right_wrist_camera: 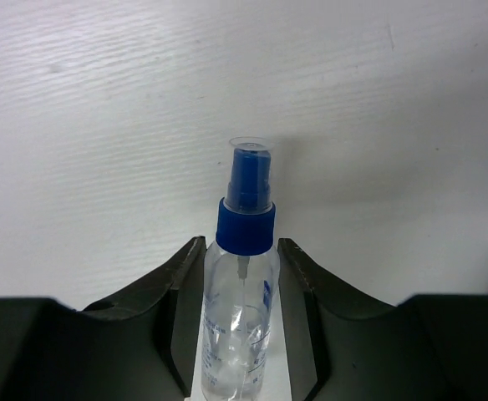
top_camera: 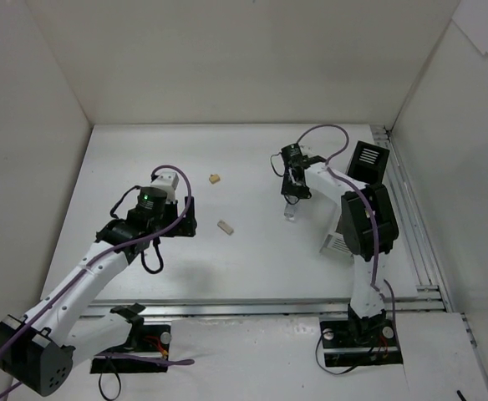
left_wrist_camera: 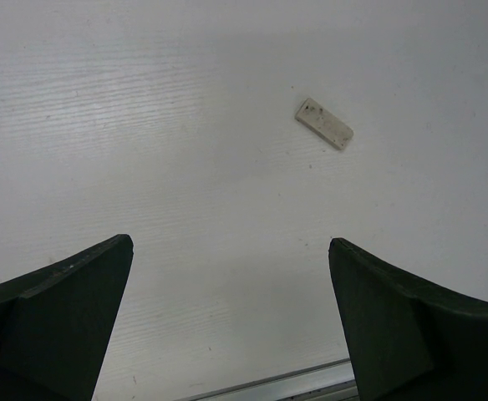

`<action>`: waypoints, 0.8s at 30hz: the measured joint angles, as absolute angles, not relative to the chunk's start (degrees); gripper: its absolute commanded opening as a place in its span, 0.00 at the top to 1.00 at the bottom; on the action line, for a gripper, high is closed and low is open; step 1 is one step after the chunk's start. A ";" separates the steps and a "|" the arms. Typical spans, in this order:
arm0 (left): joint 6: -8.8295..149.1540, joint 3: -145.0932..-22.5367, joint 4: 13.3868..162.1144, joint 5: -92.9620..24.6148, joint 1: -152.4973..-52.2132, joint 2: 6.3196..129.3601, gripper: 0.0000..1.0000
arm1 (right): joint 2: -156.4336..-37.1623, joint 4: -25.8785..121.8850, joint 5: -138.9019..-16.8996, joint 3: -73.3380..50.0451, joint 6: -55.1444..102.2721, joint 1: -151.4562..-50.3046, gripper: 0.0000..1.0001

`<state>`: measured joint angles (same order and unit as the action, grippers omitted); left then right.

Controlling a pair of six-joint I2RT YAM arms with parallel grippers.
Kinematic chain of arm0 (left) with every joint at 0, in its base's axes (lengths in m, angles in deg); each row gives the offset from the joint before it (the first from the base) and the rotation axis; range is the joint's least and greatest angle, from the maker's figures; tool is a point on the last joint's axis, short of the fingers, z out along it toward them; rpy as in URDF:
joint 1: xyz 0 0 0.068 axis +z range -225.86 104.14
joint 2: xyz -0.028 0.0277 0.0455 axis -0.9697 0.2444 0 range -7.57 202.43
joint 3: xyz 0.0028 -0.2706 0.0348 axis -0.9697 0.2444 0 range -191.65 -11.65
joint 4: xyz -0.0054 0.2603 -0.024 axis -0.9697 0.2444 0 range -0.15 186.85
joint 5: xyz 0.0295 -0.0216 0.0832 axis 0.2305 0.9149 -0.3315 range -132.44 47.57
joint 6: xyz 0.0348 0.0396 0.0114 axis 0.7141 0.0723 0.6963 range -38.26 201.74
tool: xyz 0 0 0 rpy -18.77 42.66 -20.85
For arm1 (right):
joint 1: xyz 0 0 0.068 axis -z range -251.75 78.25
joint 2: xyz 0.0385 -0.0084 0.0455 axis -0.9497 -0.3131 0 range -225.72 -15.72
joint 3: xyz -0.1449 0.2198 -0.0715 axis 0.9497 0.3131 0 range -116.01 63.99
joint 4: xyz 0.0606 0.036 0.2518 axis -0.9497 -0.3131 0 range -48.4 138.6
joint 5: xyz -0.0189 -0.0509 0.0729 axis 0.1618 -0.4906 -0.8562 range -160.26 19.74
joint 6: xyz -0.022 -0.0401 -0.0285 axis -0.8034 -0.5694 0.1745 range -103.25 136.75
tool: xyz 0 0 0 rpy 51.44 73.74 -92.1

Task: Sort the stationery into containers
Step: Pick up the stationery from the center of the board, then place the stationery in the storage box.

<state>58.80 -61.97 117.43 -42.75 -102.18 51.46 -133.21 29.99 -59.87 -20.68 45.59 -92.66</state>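
Note:
My right gripper [right_wrist_camera: 241, 242] is shut on the body of a clear spray bottle with a blue cap, one finger against each side. From above, that gripper [top_camera: 292, 199] points down at the bottle [top_camera: 291, 214], right of centre. A pale eraser [left_wrist_camera: 324, 124] lies ahead of my left gripper [left_wrist_camera: 231, 242], whose fingers stand wide open with nothing between them. In the top view this eraser [top_camera: 226, 226] is just right of the left gripper [top_camera: 189, 219], and a tan eraser [top_camera: 215, 178] lies farther back. The organizer's black section [top_camera: 368, 160] and white section [top_camera: 338, 245] stand at the right, partly hidden by the right arm.
White walls close in the table at the left, back and right. A metal rail [top_camera: 269, 307] runs along the near edge, and another rail [top_camera: 411, 217] runs down the right side next to the organizer.

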 measured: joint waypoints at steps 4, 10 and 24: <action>58.80 -61.97 117.45 -42.25 -102.18 51.50 0.00 | -123.79 34.32 -60.44 -16.85 40.82 -93.12 1.00; 58.61 -61.97 117.36 -40.22 -102.14 54.12 0.01 | -100.16 47.21 -57.86 -8.30 32.74 -91.52 1.00; 58.02 -64.53 116.99 -39.25 -101.72 60.90 0.01 | -91.57 69.90 -46.80 7.91 17.66 -73.10 1.00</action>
<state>58.02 -64.53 116.99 -39.25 -101.72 60.90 -91.57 69.90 -46.80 7.91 17.66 -73.10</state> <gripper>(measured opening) 0.996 0.341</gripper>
